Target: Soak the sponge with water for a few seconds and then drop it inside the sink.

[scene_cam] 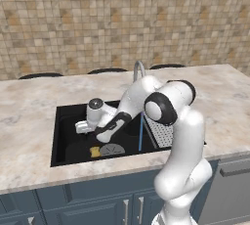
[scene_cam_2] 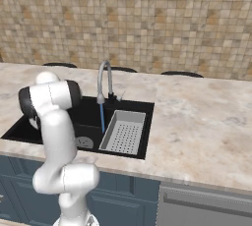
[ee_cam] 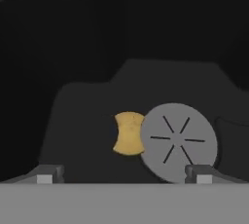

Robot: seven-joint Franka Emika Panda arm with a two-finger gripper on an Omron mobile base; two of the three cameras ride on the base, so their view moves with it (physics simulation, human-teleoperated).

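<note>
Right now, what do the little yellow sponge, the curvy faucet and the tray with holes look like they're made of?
The sponge looks like soft foam: matte yellow-orange, speckled, with pinched-in sides. The faucet looks like polished metal, silvery with pale highlights along its curve. The strainer tray is flat pale grey with rows of tiny holes; plastic or brushed metal, I can't tell which. All of it is rendered, so these are guesses.

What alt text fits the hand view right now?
A yellow-orange sponge lies on the black sink floor, touching the round grey drain beside it. The open gripper hangs above, holding nothing.
</note>
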